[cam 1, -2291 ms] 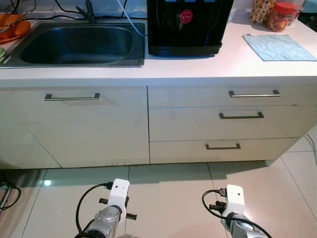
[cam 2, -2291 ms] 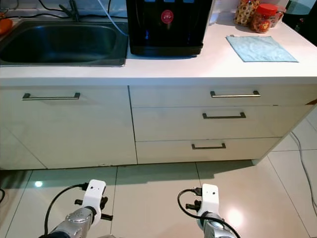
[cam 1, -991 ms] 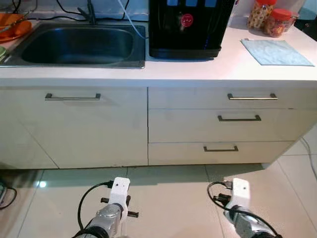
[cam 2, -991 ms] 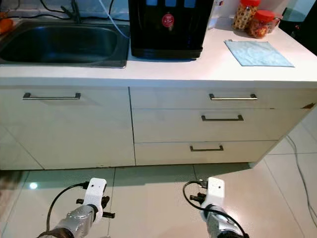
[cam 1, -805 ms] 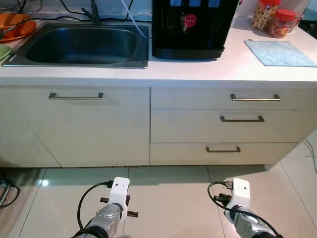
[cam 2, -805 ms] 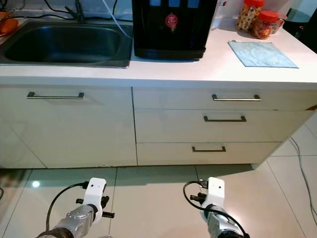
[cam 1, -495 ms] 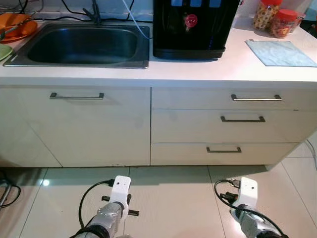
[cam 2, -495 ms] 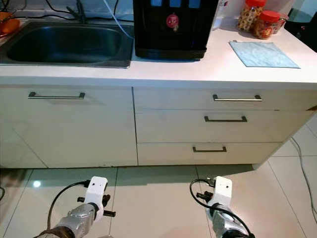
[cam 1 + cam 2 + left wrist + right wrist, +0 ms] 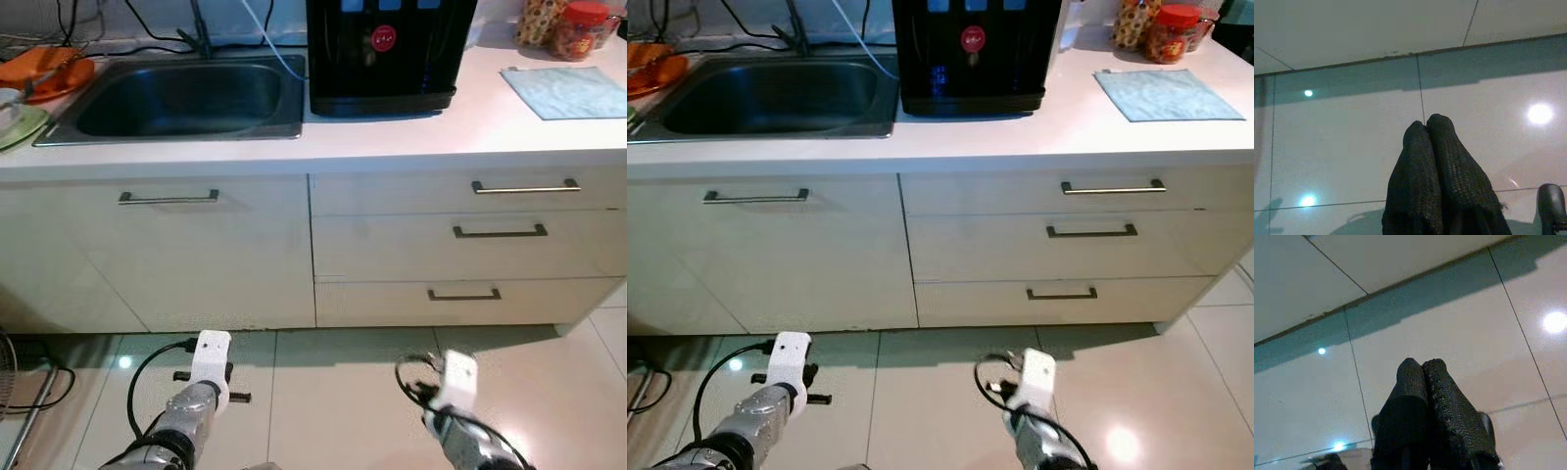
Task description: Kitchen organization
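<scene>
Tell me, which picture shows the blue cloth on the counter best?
The right eye view: the whole blue cloth lies flat on the counter, well inside the picture. In the left eye view the same cloth runs off the picture's edge. The two wrist views look down at floor tiles.

Left gripper (image 9: 1426, 128), fingers pressed together, hangs over glossy floor tiles (image 9: 1352, 147) below the cabinet base (image 9: 1376, 24)

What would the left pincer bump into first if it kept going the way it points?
Probably the floor. The left pincer is shut and aims down at the tiles just before the cabinet; depth is hard to judge.
</scene>
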